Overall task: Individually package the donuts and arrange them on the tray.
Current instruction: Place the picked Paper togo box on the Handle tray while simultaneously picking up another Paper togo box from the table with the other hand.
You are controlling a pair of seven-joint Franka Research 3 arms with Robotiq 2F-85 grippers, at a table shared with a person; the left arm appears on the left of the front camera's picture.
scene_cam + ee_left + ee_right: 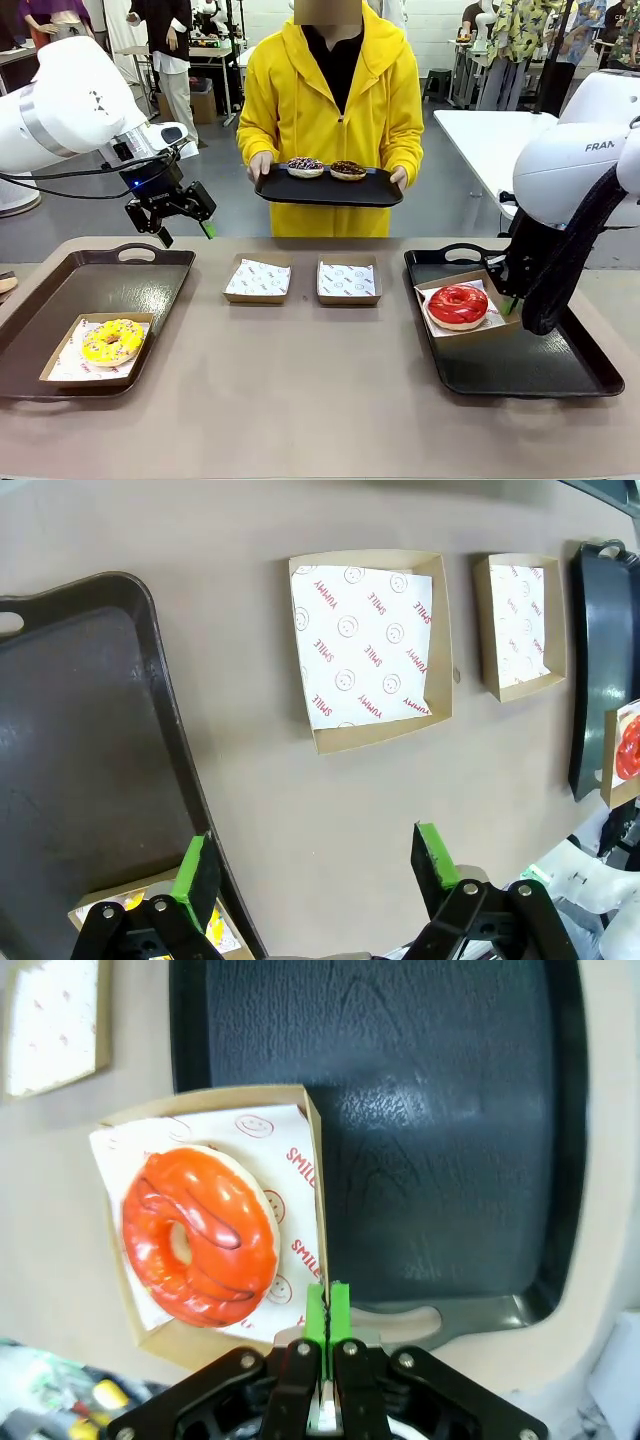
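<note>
A yellow sprinkled donut (112, 342) lies in a box on the brown left tray (60, 290). My left gripper (187, 232) hangs open and empty above that tray's far corner; in its wrist view the left gripper (315, 860) spans bare table beside the tray (80, 760). The red donut (458, 304) sits in a paper-lined box (500, 318) straddling the black right tray's (540, 370) left rim. My right gripper (325, 1305) is shut on that box's wall (315, 1160), next to the red donut (198, 1235). A person holds a black tray (325, 192) carrying two chocolate donuts (305, 167) (348, 170).
Two empty paper-lined boxes (258, 280) (348, 280) stand side by side at the table's middle back, also visible as boxes (370, 645) (520, 625) in the left wrist view. Bare table lies in front of them, between the two trays.
</note>
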